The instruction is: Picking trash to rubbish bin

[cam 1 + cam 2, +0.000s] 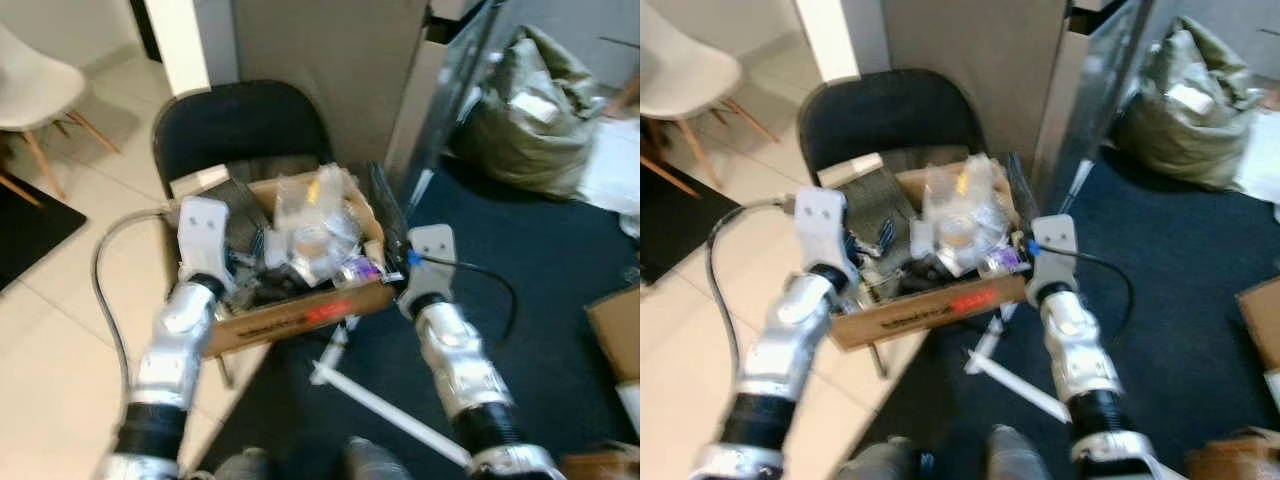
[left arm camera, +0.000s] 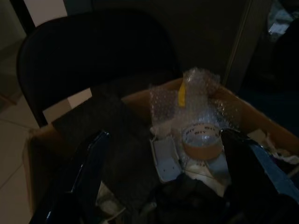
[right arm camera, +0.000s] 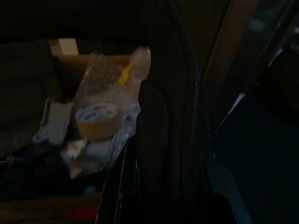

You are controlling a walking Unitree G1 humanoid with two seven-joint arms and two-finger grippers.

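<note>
A cardboard box point(image 1: 300, 318) heaped with trash stands on a black chair point(image 1: 240, 125). In it lie bubble wrap point(image 1: 315, 215), a roll of brown tape point(image 2: 202, 140) and a white plastic piece point(image 2: 164, 158). My left gripper point(image 2: 168, 186) hovers open over the box's left half, its fingers spread wide before the tape roll. At the box's right front corner is my right gripper point(image 1: 408, 268); in its dim wrist view the fingers look apart, around a black upright panel point(image 3: 163, 135) beside the tape roll point(image 3: 97, 119).
A white chair point(image 1: 35, 85) stands at the far left on pale tiles. A stuffed green bag point(image 1: 535, 110) lies at the back right on dark carpet. White rods point(image 1: 380, 405) lie on the floor below the box. Another cardboard box point(image 1: 615, 330) is at the right edge.
</note>
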